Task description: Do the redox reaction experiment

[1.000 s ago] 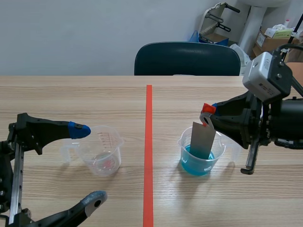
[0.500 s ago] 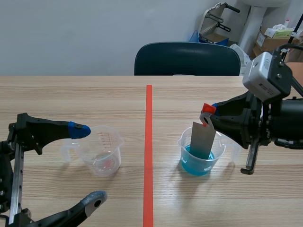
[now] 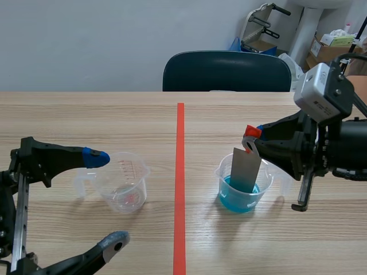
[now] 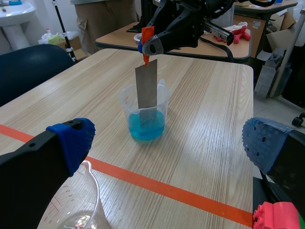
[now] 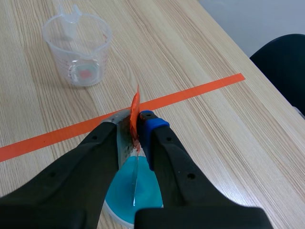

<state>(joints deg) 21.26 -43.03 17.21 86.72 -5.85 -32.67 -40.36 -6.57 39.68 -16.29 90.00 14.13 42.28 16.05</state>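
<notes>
A clear beaker of blue liquid [image 3: 242, 186] stands right of the red tape line. A grey metal strip [image 3: 246, 170] with an orange tag at its top stands with its lower end in the liquid. My right gripper [image 3: 251, 136] is shut on the strip's top [image 5: 135, 125], directly above the beaker [image 5: 128, 193]. A second clear measuring cup [image 3: 122, 182], holding only a little clear liquid, sits left of the line. My left gripper [image 3: 103, 200] stands open near that cup [image 4: 71, 207], one finger at its rim and one in front. The blue beaker [image 4: 145, 112] lies well ahead of the left gripper.
The red tape line [image 3: 180, 183] runs down the table's middle. A dark chair [image 3: 226, 71] stands beyond the far edge. Boxes and clutter [image 3: 332, 46] sit at the back right. The right arm's camera housing [image 3: 321, 91] rises above the right side.
</notes>
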